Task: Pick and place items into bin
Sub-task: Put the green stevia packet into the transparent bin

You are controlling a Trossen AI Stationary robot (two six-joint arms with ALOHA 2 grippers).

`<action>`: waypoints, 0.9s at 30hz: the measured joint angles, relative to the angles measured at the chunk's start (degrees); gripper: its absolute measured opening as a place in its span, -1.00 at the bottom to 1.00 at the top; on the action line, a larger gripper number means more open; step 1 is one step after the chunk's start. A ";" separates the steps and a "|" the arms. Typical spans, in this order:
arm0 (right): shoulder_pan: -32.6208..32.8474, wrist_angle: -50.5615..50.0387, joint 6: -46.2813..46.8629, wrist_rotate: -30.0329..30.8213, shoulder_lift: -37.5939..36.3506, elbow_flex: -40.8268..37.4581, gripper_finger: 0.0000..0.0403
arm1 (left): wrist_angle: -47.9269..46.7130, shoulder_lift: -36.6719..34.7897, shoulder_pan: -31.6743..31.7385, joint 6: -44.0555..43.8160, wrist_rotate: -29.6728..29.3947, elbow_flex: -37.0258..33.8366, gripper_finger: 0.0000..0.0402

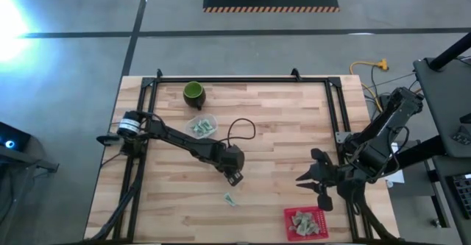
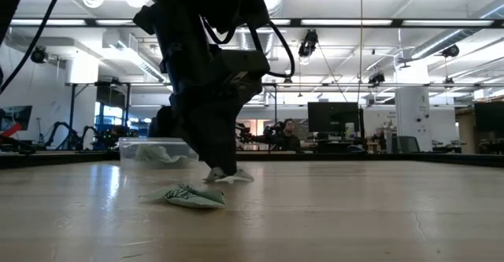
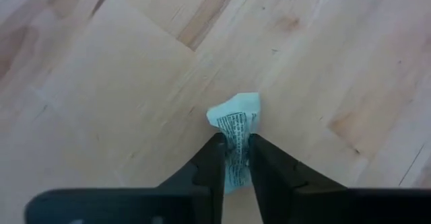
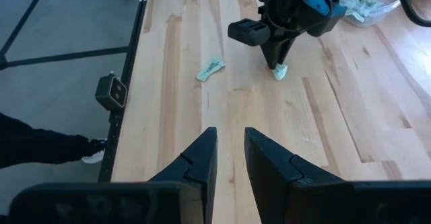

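Observation:
My left gripper (image 1: 234, 176) is near the table's middle, pointing down and shut on a pale green-and-white packet (image 3: 234, 120). The same packet shows in the low view (image 2: 234, 177) and in the right wrist view (image 4: 280, 71). A second packet (image 1: 230, 199) lies flat on the wood just nearer the front edge; it also shows in the low view (image 2: 186, 195). My right gripper (image 1: 313, 177) hovers at the right side, just behind the red bin (image 1: 288, 217), empty, with a narrow gap between its fingers (image 4: 230, 146). My left gripper pinches the packet between its two fingers, on the printed wrapper near its middle (image 3: 236, 143). The fingers come from above, pointing down. One end of the packet sticks out past the fingertips, down at the table top; whether it touches the wood, I cannot tell.
A clear tub (image 1: 202, 125) with several packets stands left of the table's middle, and a dark green cup (image 1: 193, 92) stands behind it. The red bin at the front right holds several packets (image 1: 305, 221). A dark frame (image 1: 243, 78) runs round the table's edges. A person (image 2: 289, 134) sits far behind the table.

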 joint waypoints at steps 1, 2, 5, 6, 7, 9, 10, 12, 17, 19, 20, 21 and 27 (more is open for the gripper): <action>0.00 -0.01 0.00 0.09 0.00 0.00 -0.66 | 0.02 0.00 0.00 0.23 0.00 0.02 -0.79; 0.00 -0.02 -0.01 0.27 0.00 0.00 -0.66 | 0.02 0.00 0.00 0.86 0.03 0.04 -0.82; 0.00 -0.02 -0.03 1.26 0.00 0.00 -0.66 | 0.12 0.00 0.01 2.22 0.29 0.20 -0.92; 0.00 -0.02 -0.04 1.28 0.00 0.00 -0.66 | 0.10 0.00 0.02 2.66 0.45 0.30 -0.95; 0.00 -0.02 -0.16 1.28 0.00 0.00 -0.66 | 0.12 0.00 0.02 2.91 0.50 0.40 -0.97; 0.00 -0.04 -0.19 1.29 0.00 0.00 -0.66 | 0.17 -0.25 0.02 3.08 0.57 0.54 -0.99; 0.00 -0.04 -0.19 1.30 0.00 0.00 -0.66 | 0.17 -0.53 0.02 3.67 0.60 0.57 -0.99; 0.00 -0.09 -0.20 1.57 0.00 0.00 -0.66 | 0.34 -1.23 0.02 4.46 0.65 0.81 -0.98; -0.02 -0.14 -0.29 4.22 0.00 0.00 -0.66 | 0.08 -3.62 0.52 6.99 0.64 0.81 -0.98; -0.04 -0.12 -0.41 5.20 -0.04 0.00 -0.66 | -0.44 -4.82 1.07 7.93 0.48 0.81 -0.98; -0.04 -0.11 -0.43 5.73 -0.04 0.00 -0.66 | -0.85 -5.71 1.39 8.55 0.26 0.81 -0.98; -0.04 -0.11 -0.43 6.05 -0.04 0.00 -0.66 | -1.82 -6.54 1.70 8.99 -0.25 0.81 -0.98; -0.04 -0.18 -0.49 8.47 -0.05 0.00 -0.66 | -8.35 -12.13 4.12 13.35 -6.28 0.81 -0.98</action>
